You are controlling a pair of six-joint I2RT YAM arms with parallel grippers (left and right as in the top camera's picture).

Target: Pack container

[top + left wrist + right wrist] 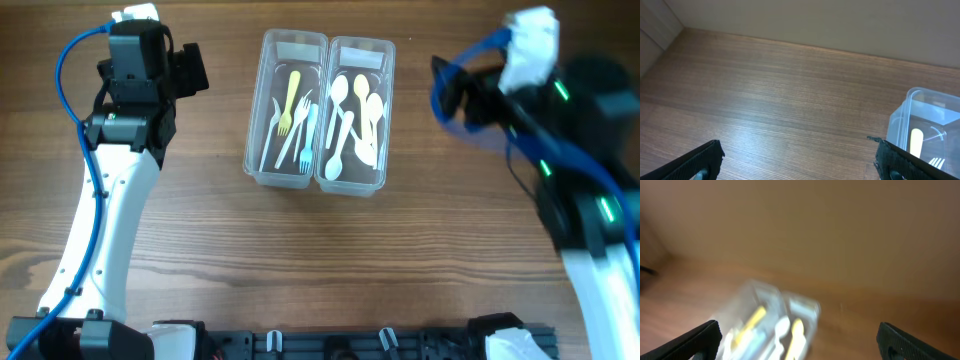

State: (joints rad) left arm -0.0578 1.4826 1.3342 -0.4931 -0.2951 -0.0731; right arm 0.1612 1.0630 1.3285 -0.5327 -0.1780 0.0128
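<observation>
Woodgrain table (300, 260) holds two clear tubs (256, 150) of cutlery (291, 100); left hand (797, 155) and right hand (800, 335) gape wide, empty.

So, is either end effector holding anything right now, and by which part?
Nothing is held: the left end effector and right end effector both stand open and empty; cutlery lies in the containers.

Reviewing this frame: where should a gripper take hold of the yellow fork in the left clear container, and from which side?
Likely the handle of the yellow fork, toward the far end of the left container, coming straight down from above. It lies flat and lengthwise between tall walls, so a side approach looks blocked, and its tines sit among the other forks.
</observation>
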